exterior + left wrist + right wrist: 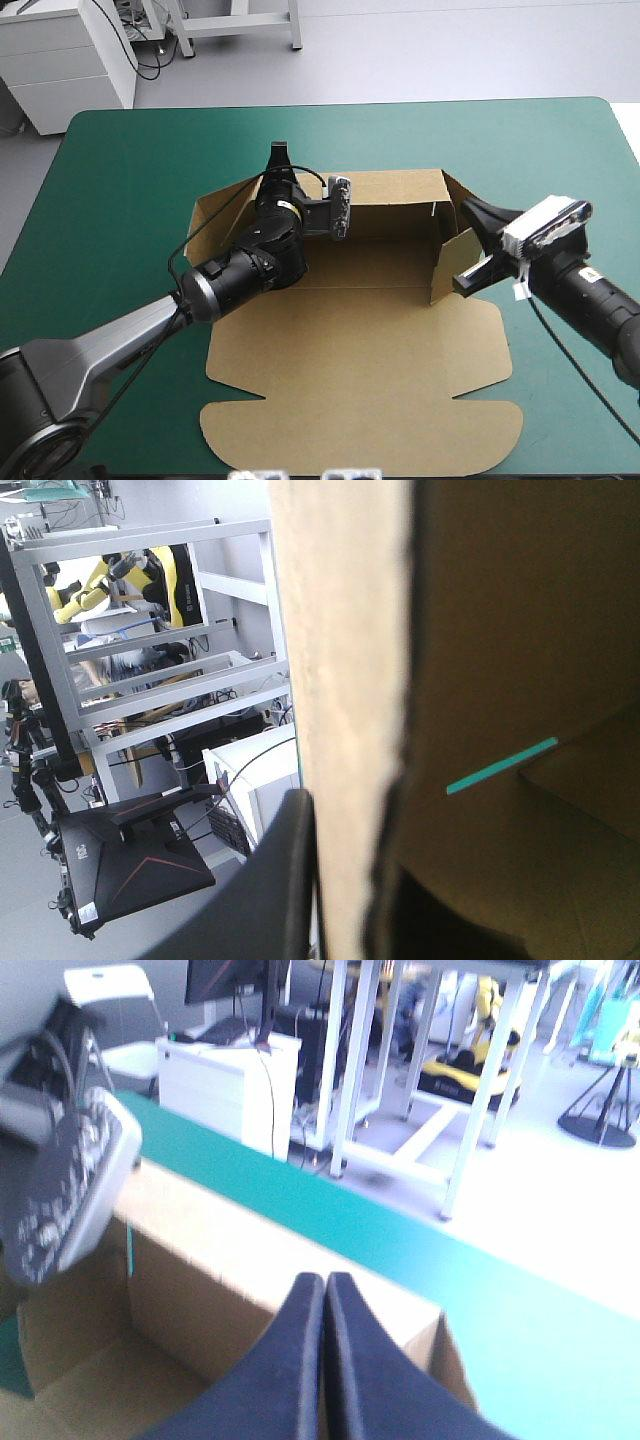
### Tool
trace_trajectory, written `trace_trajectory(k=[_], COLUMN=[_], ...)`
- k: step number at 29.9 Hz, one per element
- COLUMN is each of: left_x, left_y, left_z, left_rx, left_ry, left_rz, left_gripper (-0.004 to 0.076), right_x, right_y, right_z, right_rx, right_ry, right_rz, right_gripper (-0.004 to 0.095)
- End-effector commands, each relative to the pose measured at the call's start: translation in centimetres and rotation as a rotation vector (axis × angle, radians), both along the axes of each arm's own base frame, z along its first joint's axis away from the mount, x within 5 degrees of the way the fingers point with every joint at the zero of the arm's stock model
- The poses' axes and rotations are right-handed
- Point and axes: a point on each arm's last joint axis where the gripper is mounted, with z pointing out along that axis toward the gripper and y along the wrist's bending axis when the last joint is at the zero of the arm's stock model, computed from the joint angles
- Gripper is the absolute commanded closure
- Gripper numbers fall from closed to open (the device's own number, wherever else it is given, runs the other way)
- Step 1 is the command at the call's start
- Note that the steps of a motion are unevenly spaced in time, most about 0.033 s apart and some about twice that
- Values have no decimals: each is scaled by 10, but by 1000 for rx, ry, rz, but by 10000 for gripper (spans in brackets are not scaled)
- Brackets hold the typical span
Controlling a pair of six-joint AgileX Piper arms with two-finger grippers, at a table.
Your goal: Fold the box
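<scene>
The brown box (360, 340) lies mid-table with its back wall (390, 185) and right side wall (455, 255) raised. Its lid panel lies flat toward the near edge, and the left flap (212, 218) leans outward. My left gripper (278, 165) is at the back wall's left end. In the left wrist view it (340, 880) is shut on the board edge (345, 680), with a black finger (285, 880) showing on each side of the board. My right gripper (472, 210) is shut at the box's far right corner. In the right wrist view its tip (325, 1285) stands in front of the back wall (230, 1270).
The teal-green cover (120, 200) shows wide to the left, right and beyond the box. A white cabinet (60, 60) stands past the table's far left corner.
</scene>
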Motion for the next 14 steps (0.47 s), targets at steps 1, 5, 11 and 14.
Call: trace_trajectory(k=[1, 5, 11, 14], left_x=[-6, -6, -6, -6], left_y=[10, 9, 9, 9], left_z=[18, 18, 18, 18], left_rx=[-33, -21, -16, -16], left_ry=[-18, -18, -19, -19], left_rz=[55, 43, 38, 38], left_gripper=[731, 731, 731, 731], right_x=[-5, 6, 40, 59], right_y=[-4, -5, -10, -14], right_z=[49, 79, 103, 110], right_rx=[67, 15, -78, -113], right_ry=[-95, -57, 210, 300], right_rz=[-34, -66, -185, -267], right_gripper=[922, 922, 922, 921])
